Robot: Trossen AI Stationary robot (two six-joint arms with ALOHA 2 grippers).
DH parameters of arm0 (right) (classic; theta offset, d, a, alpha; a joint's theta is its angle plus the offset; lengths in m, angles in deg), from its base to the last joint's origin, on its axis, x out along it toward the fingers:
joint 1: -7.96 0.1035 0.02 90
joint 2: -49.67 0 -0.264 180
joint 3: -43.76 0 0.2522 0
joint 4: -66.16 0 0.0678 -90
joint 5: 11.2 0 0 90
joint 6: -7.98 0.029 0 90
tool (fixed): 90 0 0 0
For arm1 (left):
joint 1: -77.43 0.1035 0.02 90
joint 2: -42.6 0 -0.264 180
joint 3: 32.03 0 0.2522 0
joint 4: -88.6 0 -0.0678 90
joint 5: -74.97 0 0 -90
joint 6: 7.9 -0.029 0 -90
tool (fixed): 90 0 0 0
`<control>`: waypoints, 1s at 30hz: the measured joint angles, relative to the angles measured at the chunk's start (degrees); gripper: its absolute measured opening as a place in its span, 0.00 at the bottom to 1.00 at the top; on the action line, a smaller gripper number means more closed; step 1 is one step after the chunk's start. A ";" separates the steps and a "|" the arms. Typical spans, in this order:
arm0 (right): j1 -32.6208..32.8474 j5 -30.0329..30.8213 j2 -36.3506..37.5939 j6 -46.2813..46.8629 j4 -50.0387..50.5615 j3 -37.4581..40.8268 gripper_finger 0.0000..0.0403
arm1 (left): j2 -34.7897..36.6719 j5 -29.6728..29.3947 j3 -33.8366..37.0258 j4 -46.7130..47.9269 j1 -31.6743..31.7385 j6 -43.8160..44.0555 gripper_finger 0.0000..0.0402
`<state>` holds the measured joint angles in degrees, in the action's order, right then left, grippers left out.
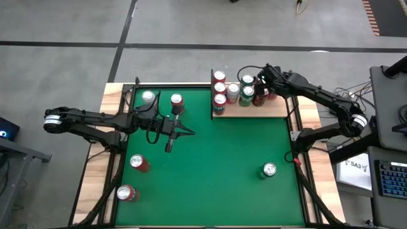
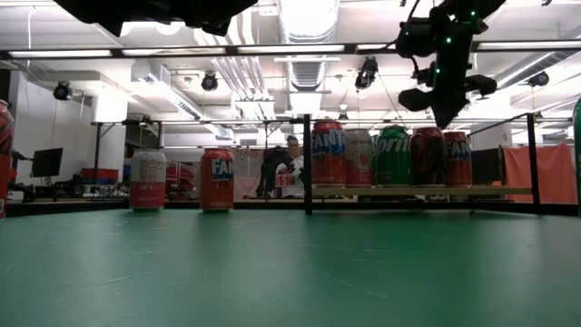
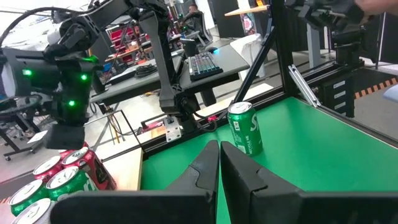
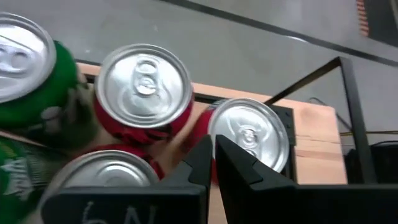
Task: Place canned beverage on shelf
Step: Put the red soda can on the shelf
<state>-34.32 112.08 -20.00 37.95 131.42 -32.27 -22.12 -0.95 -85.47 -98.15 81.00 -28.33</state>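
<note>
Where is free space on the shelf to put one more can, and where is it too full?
The shelf is bare along its near edge and toward its right end. Its left column and back row are crowded with red and green cans, and the shut right gripper hangs over them. The green felt centre is open, between the shut left gripper and the green can.

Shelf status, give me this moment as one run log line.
shelf: several cans standing | right pincer: shut, empty, above shelf cans | left pincer: shut, empty, over green table | loose cans remain on table
</note>
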 joint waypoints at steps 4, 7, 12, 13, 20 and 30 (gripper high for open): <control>0.00 1.31 0.00 0.03 -0.09 1.17 0.03 | 0.00 -0.02 0.00 0.02 0.00 0.00 0.00; -0.02 1.71 0.00 -0.05 -0.17 1.44 0.03 | 0.00 0.01 0.00 -0.01 0.00 0.00 0.00; -0.11 2.41 0.00 -0.20 0.04 1.50 0.03 | 0.00 0.01 0.00 -0.01 0.00 0.00 0.00; -0.11 2.78 0.00 -0.25 0.13 1.54 0.03 | 0.00 0.01 0.00 -0.01 0.00 0.00 0.00; 0.13 2.83 0.96 -1.11 0.90 -0.53 0.03 | 0.00 0.00 0.00 -0.01 0.00 0.00 0.00; 0.42 -4.73 3.24 0.15 2.61 -2.81 0.03 | 0.17 0.01 0.00 -0.01 0.02 0.15 0.00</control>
<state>-33.91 107.35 -16.75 38.10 134.03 -35.07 -21.95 -0.94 -85.47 -98.16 81.02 -28.18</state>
